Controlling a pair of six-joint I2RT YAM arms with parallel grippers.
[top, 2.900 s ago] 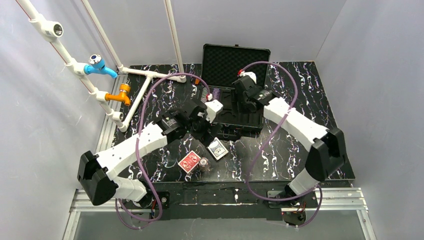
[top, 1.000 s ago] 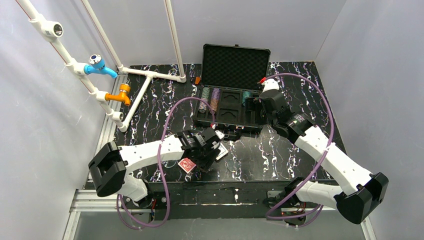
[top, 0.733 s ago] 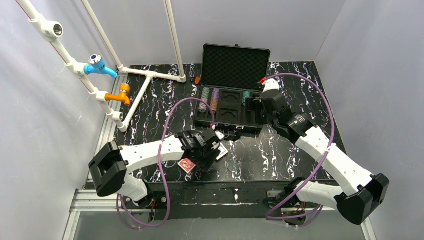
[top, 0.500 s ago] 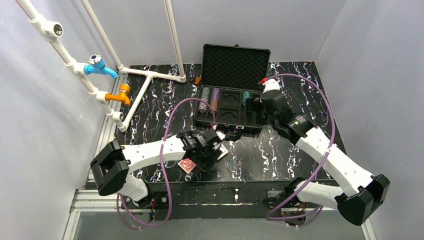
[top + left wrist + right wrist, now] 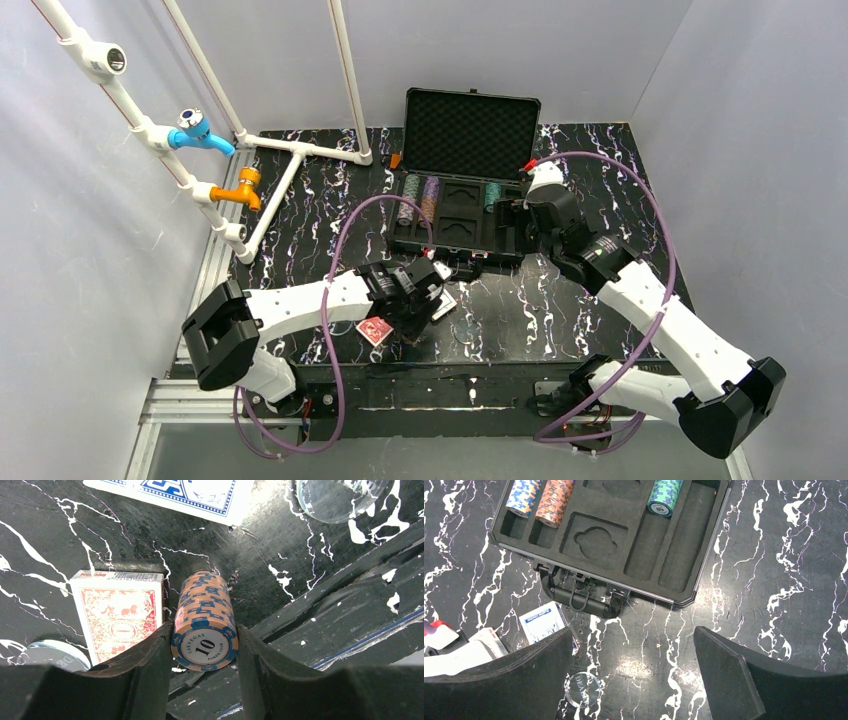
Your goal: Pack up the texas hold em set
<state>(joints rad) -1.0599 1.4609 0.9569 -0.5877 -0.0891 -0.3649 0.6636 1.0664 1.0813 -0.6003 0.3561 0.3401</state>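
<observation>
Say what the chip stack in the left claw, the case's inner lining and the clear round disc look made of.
The chip stack: likely clay or plastic composite, matte, with printed stripes and a paper-like label. The case lining: soft black foam, dull, with cut pockets. The disc: clear acrylic, probably; see-through and glossy.

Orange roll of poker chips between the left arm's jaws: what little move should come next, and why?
Probably a short lift straight up. The left jaws press both sides of the orange chip roll, standing upright on the table beside the red-backed deck, so it looks gripped. The open case has bare chip slots, and lifting first should avoid nudging the deck.
</observation>
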